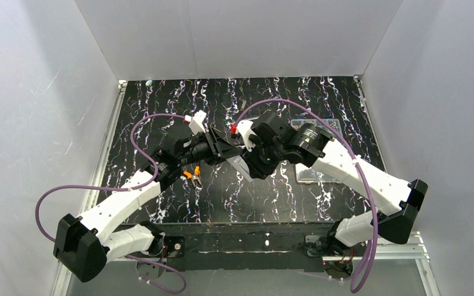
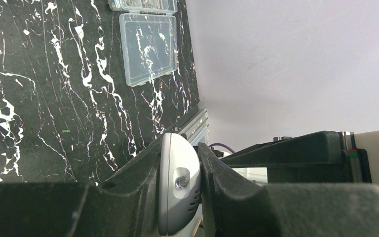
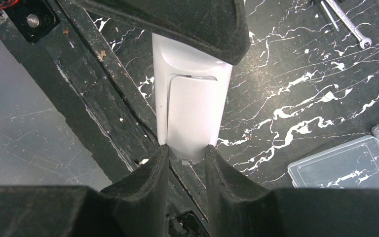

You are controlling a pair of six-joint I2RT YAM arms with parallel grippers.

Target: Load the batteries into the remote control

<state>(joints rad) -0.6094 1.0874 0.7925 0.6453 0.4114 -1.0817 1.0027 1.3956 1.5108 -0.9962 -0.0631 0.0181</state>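
The remote control [image 3: 192, 98] hangs mid-air, its long axis spanning both arms. The left gripper [image 2: 180, 182] clamps one end and the right gripper [image 3: 186, 155] apparently pinches the other.

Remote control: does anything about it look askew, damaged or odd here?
Nothing looks damaged. The remote control hangs above the table, pinched at one end by the left gripper and at the other by the right gripper. Its back cover shows a thin dark gap at one edge, so it may not be fully seated.
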